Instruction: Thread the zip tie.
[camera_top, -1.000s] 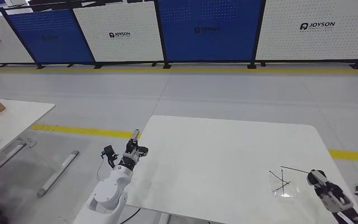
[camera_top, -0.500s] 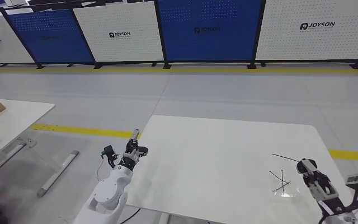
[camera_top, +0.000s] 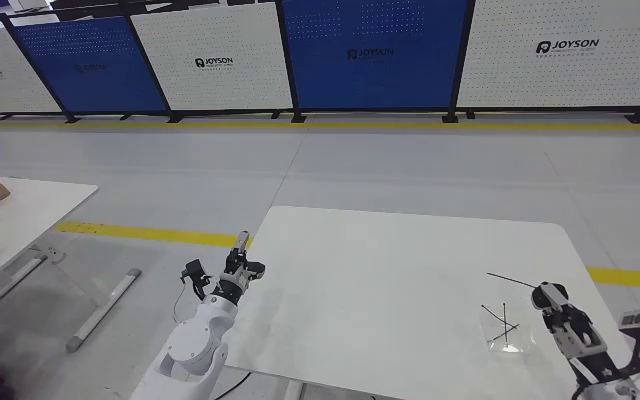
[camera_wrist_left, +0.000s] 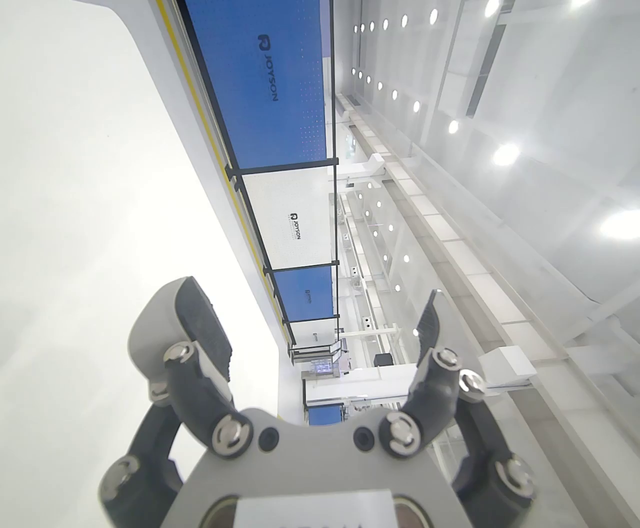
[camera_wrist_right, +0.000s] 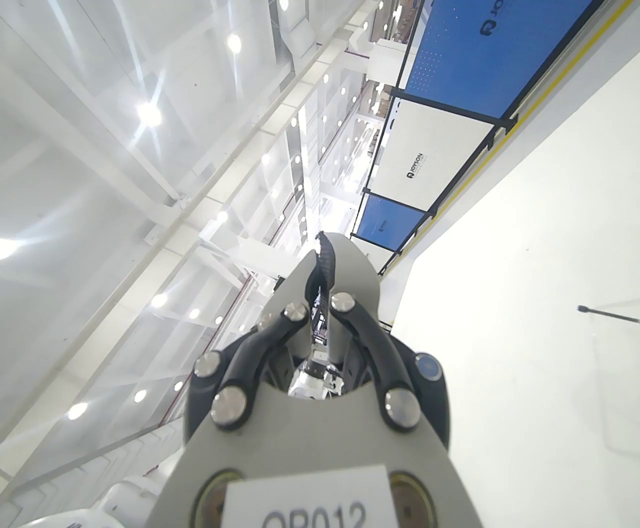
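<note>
1 straight black zip tie (camera_top: 510, 281) just beside crossed ties (camera_top: 503, 322).

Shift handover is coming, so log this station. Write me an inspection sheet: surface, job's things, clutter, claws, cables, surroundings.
surface: white table, flat and unmarked.
job's things: one zip tie sticks out from the right claw; loose zip ties lie crossed near the table's right end, partly over a clear bag.
clutter: nothing seen.
claws: left claw open, beside the table's left edge; right claw shut on the zip tie.
cables: thin pale cable looped by the left arm's wrist.
surroundings: blue and white panels, yellow floor line, second table.
</note>
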